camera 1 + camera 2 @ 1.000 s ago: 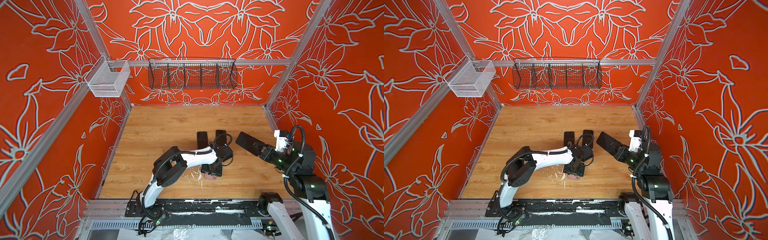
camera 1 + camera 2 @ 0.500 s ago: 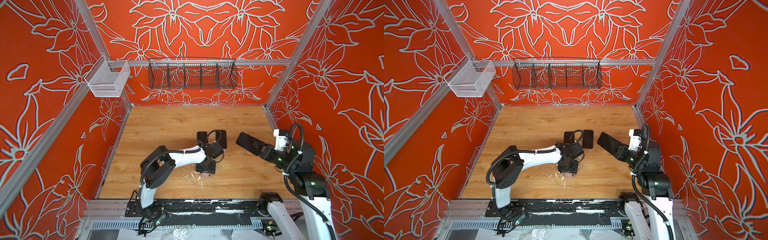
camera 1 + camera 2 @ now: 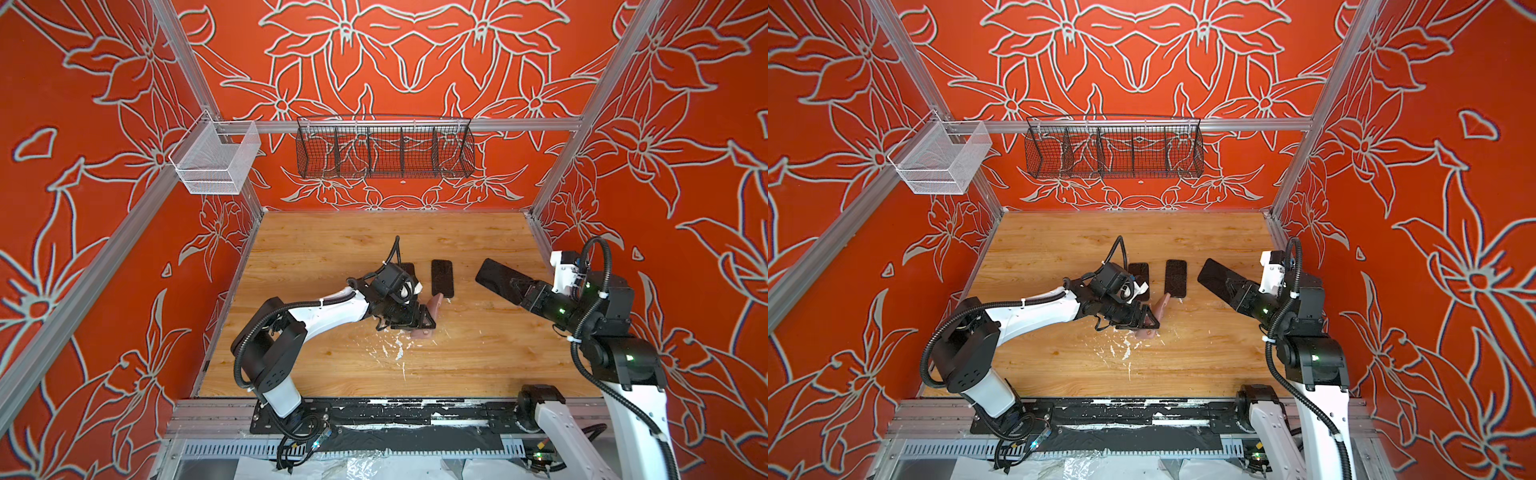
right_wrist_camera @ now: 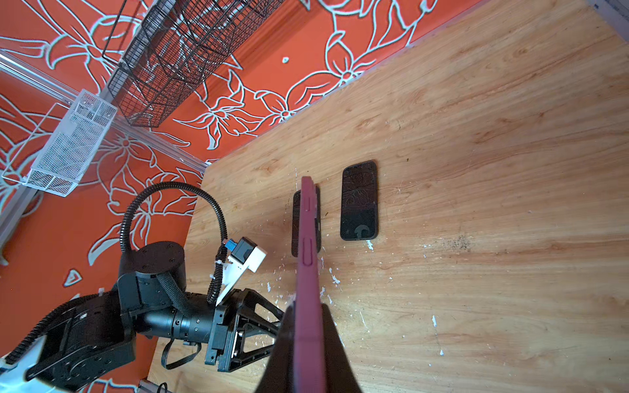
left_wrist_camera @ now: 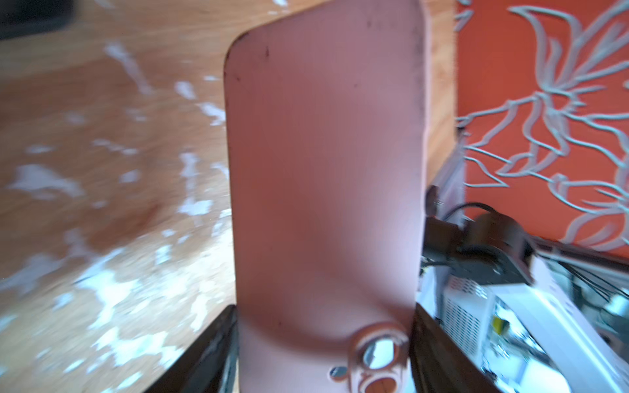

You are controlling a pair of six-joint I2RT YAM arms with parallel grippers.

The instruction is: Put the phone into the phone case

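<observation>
Pink and matte, the phone case [image 3: 437, 300] stands tilted near the middle of the bench [image 3: 332, 249] in a top view. The left gripper [image 3: 424, 321] has its jaws spread wide and holds the case by its two long sides. The black phone [image 3: 441, 277] lies flat just beside it, toward the back edge. A second phone [image 3: 409, 268] lies next to that one, half hidden by the arm. Near the right edge, the right gripper [image 3: 517, 287] has its jaws pressed together on a dark red case [image 3: 492, 272], held above the bench; from above it looks black.

Both top views show a bench of light wood with white flecks [image 3: 1125, 351] toward the front edge. The walls [image 3: 1391, 124] are orange-red with pale flower outlines. They carry a black wire basket [image 3: 1115, 147] and a white mesh basket [image 3: 938, 162].

The left wrist view shows the phone case [image 5: 323, 170] with round corners, its lower part between two dark fingers [image 5: 218, 347].

In the right wrist view the dark red case [image 4: 308, 272] is seen edge-on, with side buttons. The black phone [image 4: 359, 204], glossy, lies well apart from those jaws.
</observation>
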